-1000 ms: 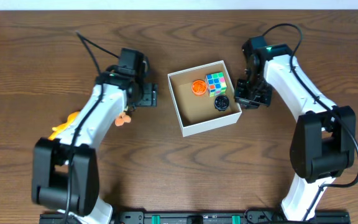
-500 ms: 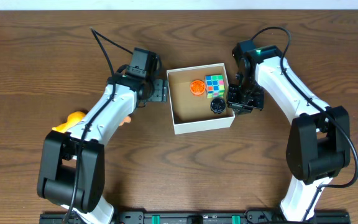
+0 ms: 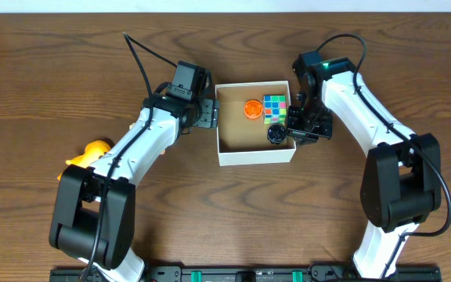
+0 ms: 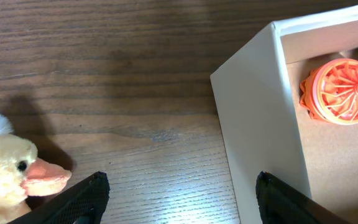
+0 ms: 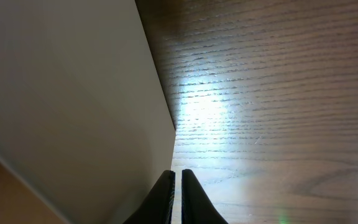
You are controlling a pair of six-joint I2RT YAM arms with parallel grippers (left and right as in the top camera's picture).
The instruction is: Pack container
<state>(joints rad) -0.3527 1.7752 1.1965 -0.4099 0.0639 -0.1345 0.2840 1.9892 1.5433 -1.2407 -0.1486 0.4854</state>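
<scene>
White cardboard is what shifted: your container point(image 3: 257, 155) sat skewed on the tabletop point(image 3: 53, 63) a second ago, and it now lies square to the table edge, a touch nearer the far side. Both arms came in on it to do that.

The left gripper point(image 3: 207, 114) has swung up from beside the duck point(image 3: 92, 151) to the container's left wall. In its wrist view the fingers point(image 4: 86, 199) stand wide apart with that wall running up between them, gripping nothing. The right gripper point(image 3: 298, 131) presses at the right wall, and its wrist view shows the fingers all but closed, with only a thin slit between them and nothing seen in it.

Inside you already have the orange disc point(image 3: 250, 109), the colour cube point(image 3: 273, 108) and a small black round piece point(image 3: 277, 133), the disc near the middle and the other two to its right, so the near left brown floor is free.

You appear to have been straightening the container, not loading it. The duck lies well apart on the left, unpacked, and the left gripper, being open and nearest, is your likely choice to fetch it.
</scene>
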